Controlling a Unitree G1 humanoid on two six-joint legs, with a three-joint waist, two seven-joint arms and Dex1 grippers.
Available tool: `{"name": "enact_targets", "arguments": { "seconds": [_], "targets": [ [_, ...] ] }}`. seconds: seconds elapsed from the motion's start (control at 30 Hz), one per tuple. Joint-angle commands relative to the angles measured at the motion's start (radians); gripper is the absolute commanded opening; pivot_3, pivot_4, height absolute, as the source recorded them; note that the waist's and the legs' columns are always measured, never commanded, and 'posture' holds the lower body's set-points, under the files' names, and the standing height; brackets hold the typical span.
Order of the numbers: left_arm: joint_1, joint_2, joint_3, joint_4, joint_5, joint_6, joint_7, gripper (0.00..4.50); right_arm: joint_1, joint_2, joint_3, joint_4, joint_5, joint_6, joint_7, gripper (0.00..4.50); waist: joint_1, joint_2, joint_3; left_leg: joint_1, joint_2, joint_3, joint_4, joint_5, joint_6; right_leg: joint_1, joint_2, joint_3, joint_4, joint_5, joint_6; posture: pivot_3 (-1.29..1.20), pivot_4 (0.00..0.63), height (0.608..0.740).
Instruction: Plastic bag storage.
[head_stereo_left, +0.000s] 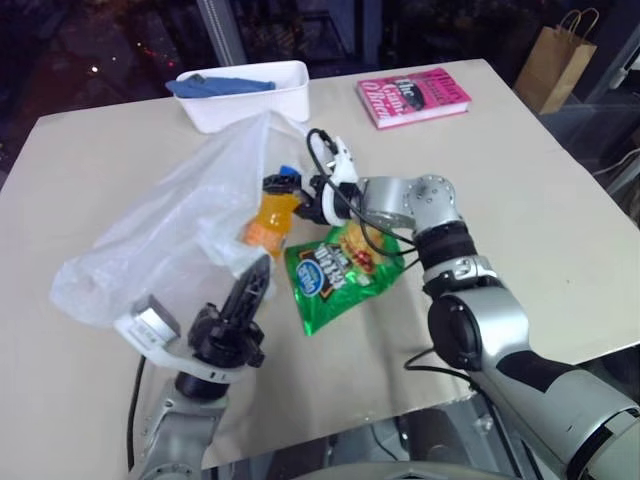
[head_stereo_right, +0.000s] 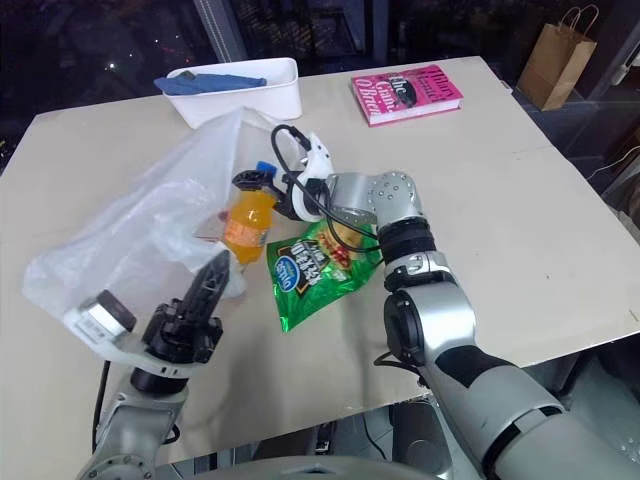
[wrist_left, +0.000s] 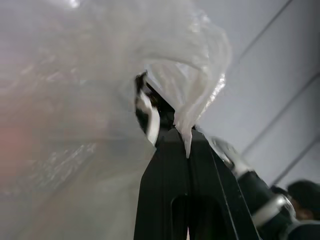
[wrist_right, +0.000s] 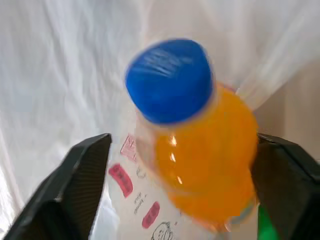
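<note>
Translucent plastic bag (head_stereo_left: 165, 235) pinched in left fingers (wrist_left: 172, 165), table (head_stereo_left: 560, 230)

Head views: even overhead light on the pale beige tabletop (head_stereo_left: 560, 230), dark surroundings beyond its edges, soft short shadows. Right wrist view: the orange drink bottle with blue cap (wrist_right: 195, 135) is motion-blurred. Left wrist view: the translucent white plastic bag (wrist_left: 75, 100) is out of focus

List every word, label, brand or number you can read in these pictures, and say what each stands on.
"The Giant," and "O'Brien": white lettering on the pink book; its smaller print is too small to read.
Green chips packet: a blue oval logo and white lettering, too blurred to read.
Plastic bag: red print, too blurred to read.
Orange drink bottle: no readable label.
</note>
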Motion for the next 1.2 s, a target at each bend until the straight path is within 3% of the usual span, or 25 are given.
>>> {"name": "enact_targets", "arguments": {
  "seconds": [0.03,0.17,0.23,0.3,0.5,0.7,0.8,1.0,1.2],
  "targets": [
    [0.029,0.036,-0.034,-0.030,0.017,0.018,-0.050,0.00,-0.065,0.315,0.042,-0.074,0.064,0.042,0.040,4.38,-0.001,0.000,0.000,0.000,0.000,0.000,0.000,0.000,0.000,0.000,0.000,0.000,0.000,0.000,0.000,0.00,0.150,0.740],
    [0.010,0.037,0.007,-0.004,-0.008,-0.001,-0.047,0.00,-0.027,0.249,0.168,-0.163,0.008,0.049,0.110,4.38,0.000,0.000,0.000,0.000,0.000,0.000,0.000,0.000,0.000,0.000,0.000,0.000,0.000,0.000,0.000,0.00,0.150,0.740],
    [-0.011,0.017,0.047,0.011,-0.043,-0.022,-0.024,0.00,0.021,0.119,0.359,-0.249,-0.139,-0.046,0.257,4.38,-0.001,0.000,0.000,0.000,0.000,-0.001,0.000,0.000,0.000,0.000,0.000,0.000,0.000,0.000,0.000,0.00,0.150,0.740],
    [-0.016,-0.008,0.078,0.021,-0.093,-0.034,-0.002,0.00,0.062,-0.007,0.454,-0.295,-0.229,-0.103,0.399,4.38,-0.002,0.000,-0.001,0.002,0.000,0.000,0.000,0.000,0.000,0.000,0.001,0.000,0.001,0.000,0.000,0.00,0.150,0.740],
    [0.018,-0.030,0.132,0.045,-0.139,-0.035,0.000,0.00,0.108,-0.212,0.507,-0.320,-0.412,-0.243,0.630,4.38,0.017,-0.001,-0.003,0.001,-0.002,-0.002,0.002,0.000,0.000,0.003,-0.002,-0.002,0.000,0.000,0.000,0.00,0.150,0.740],
    [0.053,-0.011,0.169,0.042,-0.160,-0.023,-0.014,0.00,0.225,-0.414,0.516,-0.507,-0.519,-0.359,0.807,4.38,0.024,-0.001,-0.003,0.001,0.000,-0.003,0.002,0.000,0.000,0.002,0.000,-0.004,0.000,0.000,0.000,0.00,0.150,0.740],
    [0.083,0.012,0.189,0.033,-0.168,-0.013,-0.025,0.00,0.291,-0.513,0.468,-0.636,-0.488,-0.297,0.863,4.38,0.024,-0.001,-0.003,0.001,0.001,-0.002,0.001,0.000,0.000,0.002,0.000,-0.003,0.000,0.000,0.000,0.00,0.150,0.740],
    [0.135,0.054,0.226,0.025,-0.193,0.011,-0.049,0.00,0.387,-0.587,0.335,-0.752,-0.390,0.044,0.748,4.38,0.030,-0.001,-0.003,0.001,0.001,-0.002,0.002,-0.001,0.001,0.003,-0.002,-0.003,-0.001,0.000,0.000,0.00,0.150,0.740],
    [0.147,0.075,0.229,0.031,-0.190,0.029,-0.070,0.00,0.465,-0.543,0.298,-0.858,-0.310,0.322,0.670,4.38,0.029,-0.001,-0.003,0.001,0.001,-0.002,0.002,-0.001,0.002,0.004,-0.002,-0.003,-0.001,0.000,-0.001,0.00,0.150,0.740]
  ]
}}
